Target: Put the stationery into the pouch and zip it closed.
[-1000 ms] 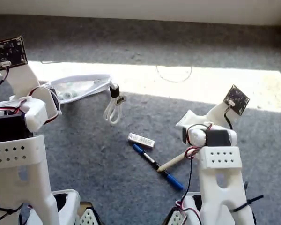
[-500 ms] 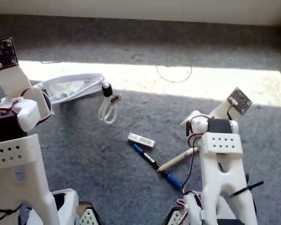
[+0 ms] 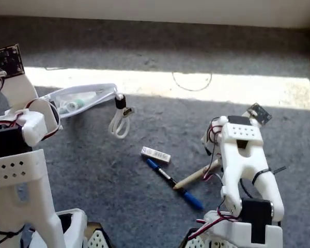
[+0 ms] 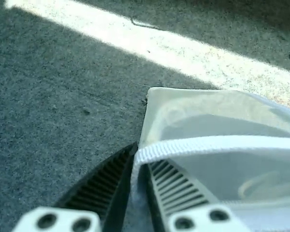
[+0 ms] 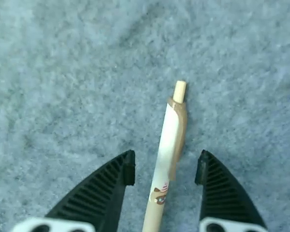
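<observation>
A clear pouch (image 3: pixel 82 98) with a white zip edge lies at the left, a white wrist strap (image 3: pixel 119 121) trailing from it. My left gripper (image 4: pixel 140 164) is shut on the pouch's white edge (image 4: pixel 193 145). On the grey carpet lie a white eraser (image 3: pixel 155 154), a blue pen (image 3: pixel 173 183) and a beige pen (image 3: pixel 194 177). My right gripper (image 5: pixel 164 166) stands open just above the beige pen (image 5: pixel 166 154), one finger on each side of its clip end.
A bright sunlit strip (image 3: pixel 196 88) crosses the carpet behind the objects, with a thin wire loop (image 3: pixel 192 81) lying in it. The arm bases (image 3: pixel 20 206) stand at the near edge. Open carpet lies between pouch and pens.
The right arm has tipped forward and down over the beige pen. The left arm has shifted the pouch slightly left, its strap following.
</observation>
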`<state>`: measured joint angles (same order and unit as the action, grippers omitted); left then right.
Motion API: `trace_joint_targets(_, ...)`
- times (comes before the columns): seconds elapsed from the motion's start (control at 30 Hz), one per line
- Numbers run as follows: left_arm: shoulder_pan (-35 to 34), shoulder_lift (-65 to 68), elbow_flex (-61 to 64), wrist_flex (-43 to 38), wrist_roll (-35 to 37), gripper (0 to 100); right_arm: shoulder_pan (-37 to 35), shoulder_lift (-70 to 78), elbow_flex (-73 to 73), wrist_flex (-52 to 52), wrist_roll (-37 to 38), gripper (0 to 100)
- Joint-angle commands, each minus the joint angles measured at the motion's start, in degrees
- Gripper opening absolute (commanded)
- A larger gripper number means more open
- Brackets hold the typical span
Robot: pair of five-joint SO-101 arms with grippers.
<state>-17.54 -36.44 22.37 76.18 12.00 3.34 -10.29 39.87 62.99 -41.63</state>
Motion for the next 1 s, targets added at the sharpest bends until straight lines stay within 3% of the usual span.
trace_joint_targets(0.0, 1.10, 1.19, 0.84, -0.53, -0.26, 1, 2.42, 1.71, -4.88, -1.10, -0.09, 20.1)
trace_joint_targets(0.83, 1.10, 1.27, 0.92, -0.53, -0.26, 1, 2.77, 11.12, -9.71, -0.92, 0.35, 19.8)
trace_joint_targets(0.97, 1.10, 1.27, 0.92, -0.53, -0.26, 1, 2.77, 11.12, -9.63, -0.92, 2.11, 14.2)
